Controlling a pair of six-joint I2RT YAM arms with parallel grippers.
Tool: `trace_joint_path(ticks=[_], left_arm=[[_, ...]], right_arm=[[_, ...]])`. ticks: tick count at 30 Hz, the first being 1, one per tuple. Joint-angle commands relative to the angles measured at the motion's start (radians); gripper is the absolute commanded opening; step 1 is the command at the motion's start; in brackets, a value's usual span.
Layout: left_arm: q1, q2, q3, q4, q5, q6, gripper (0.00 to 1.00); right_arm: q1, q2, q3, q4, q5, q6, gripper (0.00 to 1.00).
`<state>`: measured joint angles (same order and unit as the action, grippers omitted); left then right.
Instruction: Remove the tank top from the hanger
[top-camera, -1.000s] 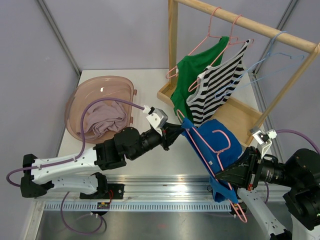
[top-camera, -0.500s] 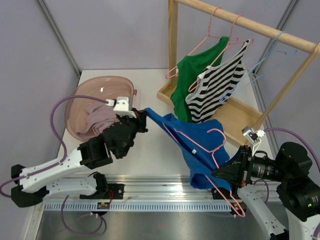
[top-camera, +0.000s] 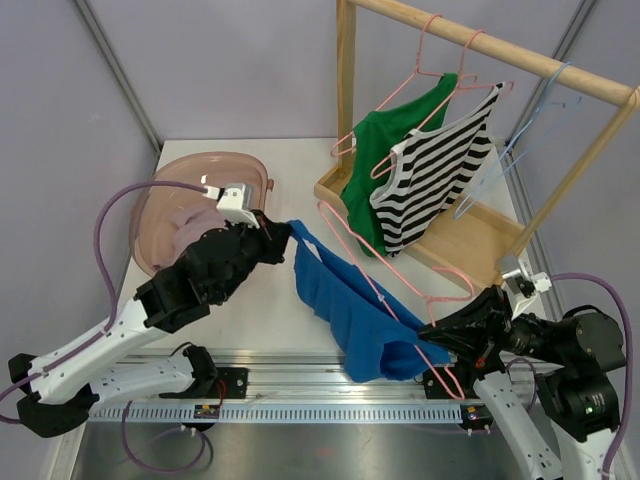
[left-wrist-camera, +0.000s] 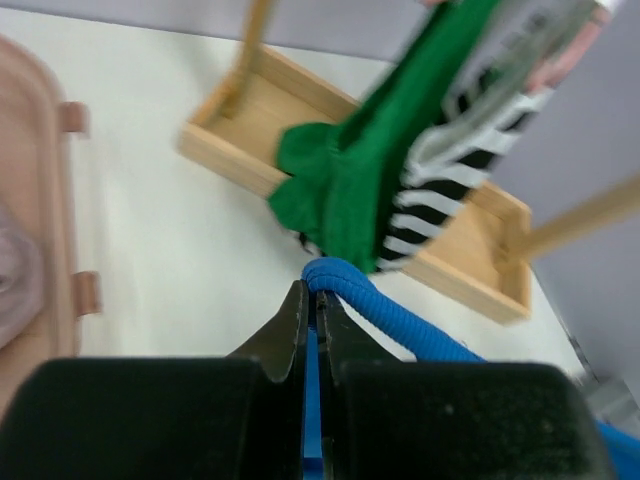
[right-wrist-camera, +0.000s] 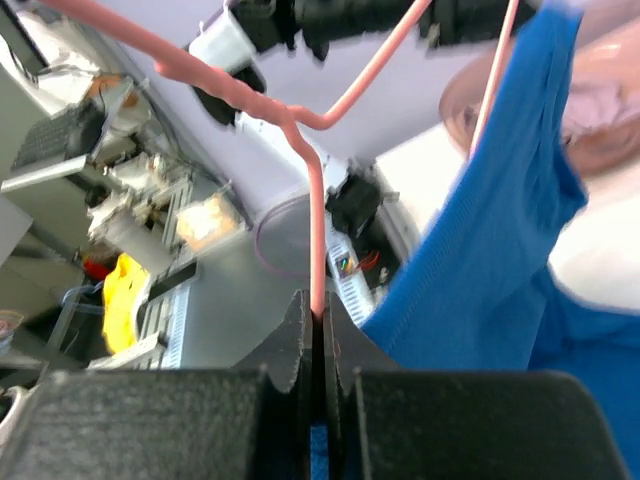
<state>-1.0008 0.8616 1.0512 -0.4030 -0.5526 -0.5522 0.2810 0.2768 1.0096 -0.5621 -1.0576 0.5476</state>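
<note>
The blue tank top (top-camera: 350, 305) hangs stretched between my two grippers above the table's front. My left gripper (top-camera: 283, 233) is shut on its strap (left-wrist-camera: 372, 300), left of the wooden rack. A pink hanger (top-camera: 395, 275) runs diagonally over the blue cloth, its upper end free of it. My right gripper (top-camera: 437, 335) is shut on the hanger's wire (right-wrist-camera: 316, 245) at the lower right, with blue cloth (right-wrist-camera: 480, 270) draped beside it.
A wooden rack (top-camera: 480, 45) at the back right holds a green top (top-camera: 385, 150), a striped top (top-camera: 430, 180) and a bare blue hanger (top-camera: 510, 150). A pink basin (top-camera: 160, 200) with mauve cloth sits at the left.
My left gripper has pulled the blue strap left toward the basin. The cloth has slid down the pink hanger, whose upper part is now bare. My right gripper has shifted slightly.
</note>
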Motion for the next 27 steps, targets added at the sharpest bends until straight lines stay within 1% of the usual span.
trace_joint_path(ticks=[1, 2, 3, 4, 5, 6, 7, 8, 9, 10, 11, 12, 13, 14, 15, 16, 17, 18, 19, 20, 21, 22, 23, 24, 25, 26, 27], left_arm=[[0.016, -0.021, -0.036, 0.145, 0.348, 0.108, 0.0], [0.016, -0.016, -0.046, 0.188, 0.535, 0.126, 0.0], [0.005, -0.006, -0.078, 0.229, 0.695, 0.149, 0.0], [-0.005, -0.001, -0.095, 0.248, 0.697, 0.159, 0.0], [-0.022, 0.004, -0.115, 0.259, 0.771, 0.17, 0.0], [-0.071, 0.01, -0.129, 0.26, 0.767, 0.181, 0.0], [-0.097, 0.02, -0.15, 0.245, 0.742, 0.195, 0.0], [-0.122, 0.028, -0.161, 0.24, 0.688, 0.199, 0.0], [-0.152, 0.033, -0.172, 0.236, 0.666, 0.202, 0.0], [-0.16, 0.039, -0.184, 0.234, 0.648, 0.19, 0.0], [-0.165, 0.039, -0.206, 0.233, 0.608, 0.181, 0.0], [-0.167, 0.034, -0.217, 0.228, 0.573, 0.167, 0.0], [-0.167, 0.028, -0.224, 0.202, 0.521, 0.138, 0.0], [-0.167, 0.018, -0.229, 0.181, 0.414, 0.127, 0.0], [-0.167, 0.014, -0.229, 0.155, 0.351, 0.114, 0.0], [-0.167, 0.013, -0.226, 0.094, 0.23, 0.08, 0.0], [-0.167, 0.016, -0.221, 0.066, 0.177, 0.065, 0.0], [-0.165, 0.016, -0.221, 0.04, 0.128, 0.049, 0.0], [-0.165, 0.02, -0.221, -0.002, 0.056, 0.022, 0.0], [-0.165, 0.028, -0.22, -0.019, 0.025, 0.008, 0.0], [-0.165, 0.033, -0.223, -0.036, -0.007, -0.03, 0.0], [-0.165, 0.04, -0.221, -0.074, -0.067, -0.049, 0.0], [-0.164, 0.043, -0.221, -0.086, -0.087, -0.064, 0.0], [-0.16, 0.051, -0.221, -0.097, -0.098, -0.072, 0.12], [-0.156, 0.051, -0.223, -0.108, -0.101, -0.08, 0.26], [-0.154, 0.053, -0.22, -0.111, -0.098, -0.08, 0.44], [-0.153, 0.053, -0.215, -0.111, -0.093, -0.072, 0.69]], right_arm=[[0.006, -0.05, -0.089, 0.425, 0.092, 0.152, 0.0], [0.006, -0.057, -0.106, 0.465, 0.222, 0.163, 0.0], [0.006, -0.073, -0.149, 0.547, 0.366, 0.184, 0.0], [0.006, -0.082, -0.175, 0.611, 0.434, 0.199, 0.0], [0.006, -0.088, -0.204, 0.664, 0.5, 0.21, 0.0], [0.006, -0.094, -0.238, 0.723, 0.549, 0.224, 0.0], [0.006, -0.097, -0.308, 0.864, 0.626, 0.241, 0.0], [0.006, -0.099, -0.34, 0.933, 0.665, 0.253, 0.0], [0.007, -0.094, -0.368, 1.032, 0.703, 0.264, 0.0], [0.006, -0.088, -0.411, 1.071, 0.737, 0.267, 0.0], [0.006, -0.084, -0.419, 1.082, 0.775, 0.261, 0.0], [0.006, -0.076, -0.411, 1.059, 0.784, 0.247, 0.0], [0.006, -0.062, -0.363, 0.95, 0.791, 0.2, 0.0], [0.007, -0.053, -0.326, 0.876, 0.791, 0.183, 0.0], [0.006, -0.044, -0.286, 0.792, 0.798, 0.167, 0.0], [0.007, -0.027, -0.197, 0.622, 0.823, 0.147, 0.0], [0.006, -0.018, -0.151, 0.529, 0.827, 0.138, 0.0], [0.006, 0.005, -0.105, 0.392, 0.825, 0.099, 0.0], [0.006, 0.013, -0.019, 0.327, 0.823, 0.088, 0.0], [0.006, 0.022, 0.021, 0.27, 0.835, 0.084, 0.0], [0.006, 0.038, 0.09, 0.158, 0.852, 0.075, 0.0], [0.007, 0.051, 0.127, 0.099, 0.913, 0.077, 0.0], [0.007, 0.068, 0.165, 0.032, 0.959, 0.084, 0.0], [0.007, 0.109, 0.202, -0.099, 1.004, 0.103, 0.0], [0.006, 0.134, 0.269, -0.152, 1.051, 0.104, 0.0], [0.006, 0.157, 0.294, -0.189, 1.052, 0.104, 0.0], [0.006, 0.197, 0.323, -0.221, 1.032, 0.097, 0.0]])
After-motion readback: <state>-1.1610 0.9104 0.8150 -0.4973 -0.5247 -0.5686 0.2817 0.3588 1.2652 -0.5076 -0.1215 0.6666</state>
